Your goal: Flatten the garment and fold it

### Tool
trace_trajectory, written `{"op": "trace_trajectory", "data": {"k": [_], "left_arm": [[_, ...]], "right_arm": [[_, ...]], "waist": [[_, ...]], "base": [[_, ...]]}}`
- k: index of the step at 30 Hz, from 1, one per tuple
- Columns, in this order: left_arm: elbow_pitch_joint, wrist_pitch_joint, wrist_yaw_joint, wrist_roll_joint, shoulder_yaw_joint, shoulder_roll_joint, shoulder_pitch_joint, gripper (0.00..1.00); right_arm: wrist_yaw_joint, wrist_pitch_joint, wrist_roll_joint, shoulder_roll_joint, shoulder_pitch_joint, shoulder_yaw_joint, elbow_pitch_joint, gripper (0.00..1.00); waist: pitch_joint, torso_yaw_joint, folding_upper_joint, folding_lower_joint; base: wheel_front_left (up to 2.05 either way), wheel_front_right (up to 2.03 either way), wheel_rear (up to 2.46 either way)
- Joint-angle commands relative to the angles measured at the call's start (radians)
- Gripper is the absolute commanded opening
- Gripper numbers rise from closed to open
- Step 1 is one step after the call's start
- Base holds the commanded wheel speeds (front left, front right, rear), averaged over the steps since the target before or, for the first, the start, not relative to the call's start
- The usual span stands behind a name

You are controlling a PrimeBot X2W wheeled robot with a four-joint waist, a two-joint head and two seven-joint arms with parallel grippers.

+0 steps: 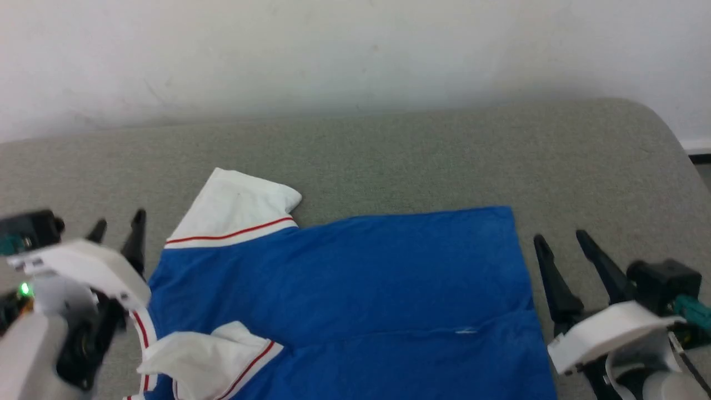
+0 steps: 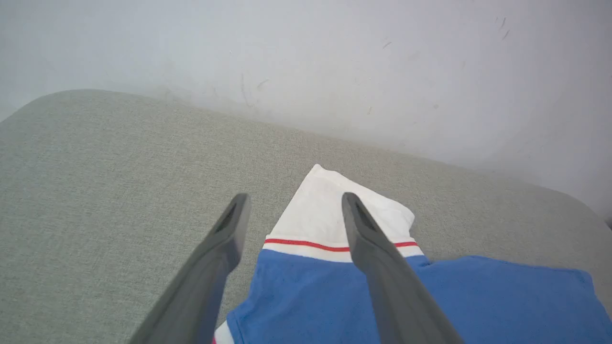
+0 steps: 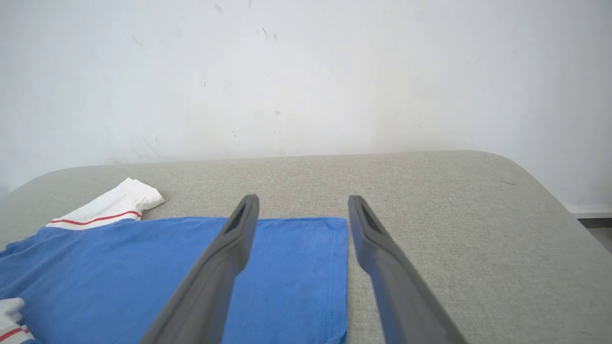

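Shirt (image 1: 344,278) lies mostly flat on the grey cushion (image 1: 389,155), with one white sleeve sticking out at the back. Left gripper (image 1: 119,219) and right gripper (image 1: 560,236) sit beside its two ends, fingers wide open and empty, likely so each can grab an edge

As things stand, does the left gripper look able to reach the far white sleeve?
Probably yes: the left gripper stands open and empty beside the garment, and the far white sleeve lies on the grey surface just ahead, nothing between them.
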Motion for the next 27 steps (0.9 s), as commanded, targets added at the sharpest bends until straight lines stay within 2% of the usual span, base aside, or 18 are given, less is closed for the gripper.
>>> {"op": "trace_trajectory", "data": {"k": [1,10,17,21,27], "left_arm": [[0.031,-0.006,-0.018,0.004,0.004,-0.003,-0.057,1.0],[0.366,0.034,-0.179,0.002,-0.028,0.011,-0.418,1.0],[0.562,0.187,-0.277,-0.017,-0.074,0.035,-0.597,1.0],[0.645,0.283,-0.311,-0.02,-0.104,0.051,-0.65,1.0],[0.741,0.463,-0.31,-0.027,-0.152,0.071,-0.655,1.0]], "right_arm": [[-0.001,-0.013,-0.01,0.007,-0.029,0.01,-0.016,1.0],[-0.001,-0.052,-0.016,0.016,-0.133,0.066,-0.043,1.0],[-0.001,-0.078,0.021,0.017,-0.162,0.085,-0.013,1.0],[-0.001,-0.092,0.037,0.017,-0.172,0.097,0.002,1.0],[-0.001,-0.102,0.052,0.017,-0.176,0.108,0.018,1.0]], "waist": [[0.076,-0.055,-0.0001,-0.0002],[0.213,-0.162,-0.0001,-0.0002],[0.287,-0.217,-0.0001,-0.0002],[0.317,-0.239,-0.0001,-0.0002],[0.339,-0.251,-0.0001,-0.0002]], "base": [[0.0,0.0,0.0],[0.0,0.0,0.0],[0.0,0.0,0.0],[0.0,0.0,0.0],[0.0,0.0,0.0]]}}
